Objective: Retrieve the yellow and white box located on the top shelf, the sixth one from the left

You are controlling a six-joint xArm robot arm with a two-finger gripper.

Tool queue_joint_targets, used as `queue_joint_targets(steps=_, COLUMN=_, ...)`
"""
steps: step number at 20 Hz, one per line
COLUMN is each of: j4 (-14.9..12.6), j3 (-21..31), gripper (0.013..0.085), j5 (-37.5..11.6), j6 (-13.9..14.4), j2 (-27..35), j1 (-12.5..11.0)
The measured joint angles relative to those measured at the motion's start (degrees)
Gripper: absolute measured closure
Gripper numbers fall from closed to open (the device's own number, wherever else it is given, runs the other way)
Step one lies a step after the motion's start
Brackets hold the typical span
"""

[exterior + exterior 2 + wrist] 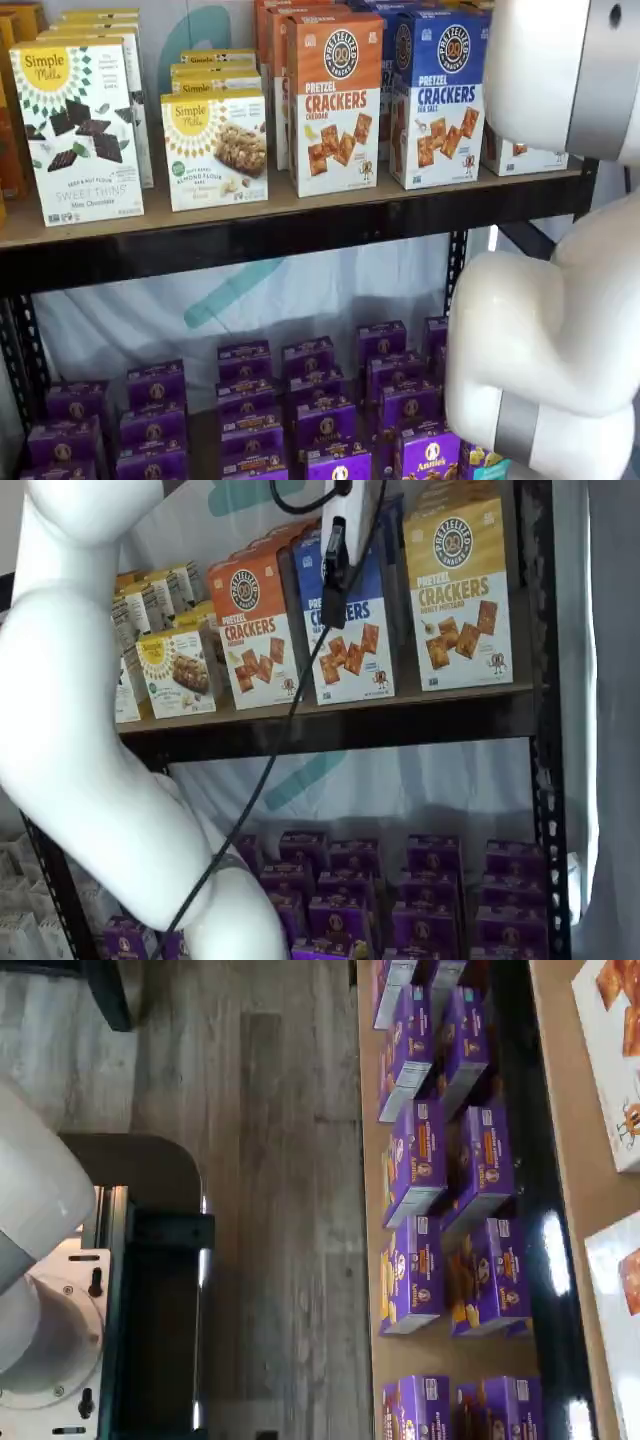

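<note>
The yellow and white box (460,595) stands upright at the right end of the top shelf (400,725), beside the blue-topped box (358,640). In a shelf view only its white lower corner (520,155) shows behind my white arm (560,330). My gripper (331,605) hangs from the view's upper edge in front of the blue-topped box, left of the yellow and white box. Its black fingers show side-on with no box in them, so I cannot tell whether it is open or shut. The wrist view shows the shelf board (570,1160) with white box faces at its edge.
The orange-topped cracker box (335,100) and Simple Mills boxes (78,125) stand further left on the top shelf. Several purple boxes (430,865) fill the lower level. A black rack post (545,780) stands at the right. A black cable (270,760) hangs beside the gripper.
</note>
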Motion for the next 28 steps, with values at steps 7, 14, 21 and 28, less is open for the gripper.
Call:
queue_joint_targets(steps=7, j4=-3.03, j3=4.19, gripper=0.013, j5=-4.78, j6=-0.06, j2=-2.63, j1=2.2)
queue_joint_targets(steps=14, j4=4.36, j3=6.23, gripper=0.013, j5=-9.43, j6=-1.88, j2=-3.89, j1=-2.6)
queue_joint_targets(steps=21, j4=14.48, j3=5.22, gripper=0.013, j5=-13.07, j6=-3.97, j2=-2.62, j1=-9.31)
queue_joint_targets(steps=28, j4=19.01, j3=4.46, gripper=0.013, j5=-18.8, j6=-5.71, j2=-1.41, j1=-11.28)
